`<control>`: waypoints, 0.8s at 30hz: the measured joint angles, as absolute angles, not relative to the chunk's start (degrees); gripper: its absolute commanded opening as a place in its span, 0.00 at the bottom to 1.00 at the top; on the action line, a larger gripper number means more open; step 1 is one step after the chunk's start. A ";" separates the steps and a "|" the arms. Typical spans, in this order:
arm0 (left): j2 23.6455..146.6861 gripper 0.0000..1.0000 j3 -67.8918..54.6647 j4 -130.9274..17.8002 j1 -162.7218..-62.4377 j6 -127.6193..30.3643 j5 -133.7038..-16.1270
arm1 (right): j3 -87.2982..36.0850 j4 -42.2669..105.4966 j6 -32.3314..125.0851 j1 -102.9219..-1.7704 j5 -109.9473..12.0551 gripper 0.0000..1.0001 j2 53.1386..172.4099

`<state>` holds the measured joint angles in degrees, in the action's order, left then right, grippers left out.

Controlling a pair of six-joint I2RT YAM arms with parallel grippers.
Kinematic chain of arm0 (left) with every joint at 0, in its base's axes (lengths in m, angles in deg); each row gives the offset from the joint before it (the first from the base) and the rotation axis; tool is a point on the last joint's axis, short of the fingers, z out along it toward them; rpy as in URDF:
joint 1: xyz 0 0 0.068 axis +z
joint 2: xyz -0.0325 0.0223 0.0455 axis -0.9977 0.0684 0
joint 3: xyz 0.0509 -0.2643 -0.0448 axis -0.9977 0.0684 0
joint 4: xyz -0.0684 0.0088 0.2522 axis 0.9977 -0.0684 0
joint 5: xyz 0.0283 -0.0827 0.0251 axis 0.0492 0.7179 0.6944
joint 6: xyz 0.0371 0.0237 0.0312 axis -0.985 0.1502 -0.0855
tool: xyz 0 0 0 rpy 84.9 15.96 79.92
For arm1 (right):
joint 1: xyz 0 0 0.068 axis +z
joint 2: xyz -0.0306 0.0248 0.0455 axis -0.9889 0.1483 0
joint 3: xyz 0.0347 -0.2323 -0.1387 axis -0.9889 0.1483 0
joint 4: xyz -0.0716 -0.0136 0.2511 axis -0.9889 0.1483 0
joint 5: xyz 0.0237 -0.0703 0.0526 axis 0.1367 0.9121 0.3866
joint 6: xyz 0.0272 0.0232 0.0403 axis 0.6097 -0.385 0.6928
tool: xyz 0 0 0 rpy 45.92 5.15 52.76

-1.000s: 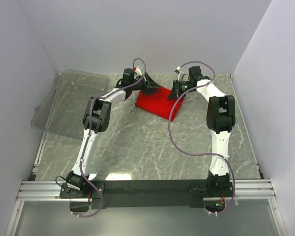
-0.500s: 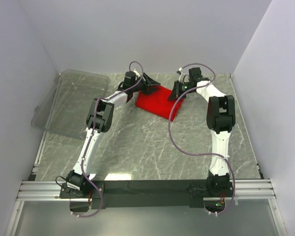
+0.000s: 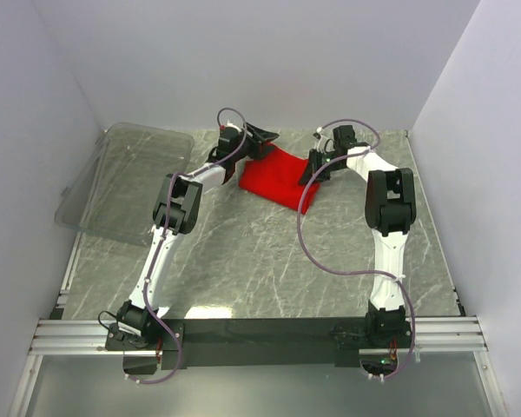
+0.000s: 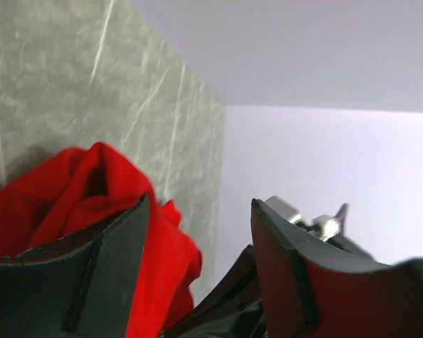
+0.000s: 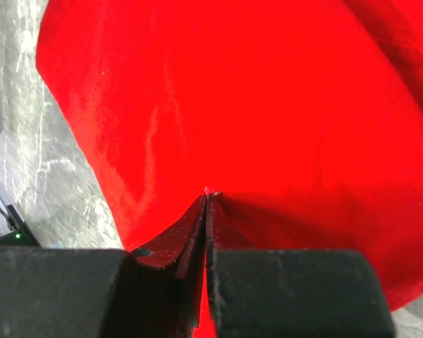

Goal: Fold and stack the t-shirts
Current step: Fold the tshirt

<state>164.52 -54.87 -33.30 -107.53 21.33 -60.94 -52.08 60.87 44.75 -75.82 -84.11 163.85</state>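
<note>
- Clear plastic bin [image 3: 126, 181]: sits on the grey marble-patterned counter [image 3: 243, 261], well to the left of the left gripper and apart from it. It overhangs the counter's left edge.
- Left gripper [image 3: 267, 142]: is at the far side of the counter, above the far left corner of the bright red fabric t-shirt [image 3: 280, 181].
  - In the left wrist view, the left gripper [image 4: 201, 232] has its two dark fingers [image 4: 92, 274] apart, with cloth, counter and the pale wall showing in the gap.
  - Red cloth shows between them.
- Bright red fabric t-shirt, overhead view: lies as a compact folded block on the far middle of the counter, between the two grippers. The block is turned at an angle to the counter edges.
- Bright red fabric t-shirt, left wrist view: the cloth [image 4: 70, 190] bunches up just beside and behind the left-hand finger of the left gripper. Whether the cloth touches that finger cannot be told.
- Right gripper [image 3: 315, 169]: is down at the right-hand edge of the t-shirt, touching it.
  - In the right wrist view, the right gripper [image 5: 206, 198] has its fingers pressed together.
  - A thin strip of red cloth shows in the slit between them, so the gripper is clamped on a fold of the t-shirt [image 5: 254, 105].
  - The cloth spreads smooth ahead of the fingertips, with a shallow crease running into the pinch point.
  - Bare counter shows to the left of this gripper.
</note>
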 measured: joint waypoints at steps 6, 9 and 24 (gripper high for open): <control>164.52 0.66 -54.45 -31.16 -107.49 22.95 -65.05 | -51.86 58.96 47.97 -76.92 -82.93 0.01 163.85; 164.52 0.66 -54.97 -34.26 -107.47 21.57 -66.58 | -51.90 57.39 51.46 -78.03 -81.53 0.00 163.85; 163.77 0.66 -54.34 -38.24 -107.05 16.87 -67.17 | -51.95 53.50 57.15 -83.21 -75.52 0.00 163.74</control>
<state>163.77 -54.34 -38.24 -107.05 16.87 -67.17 -51.95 53.50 57.15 -83.21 -75.52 163.74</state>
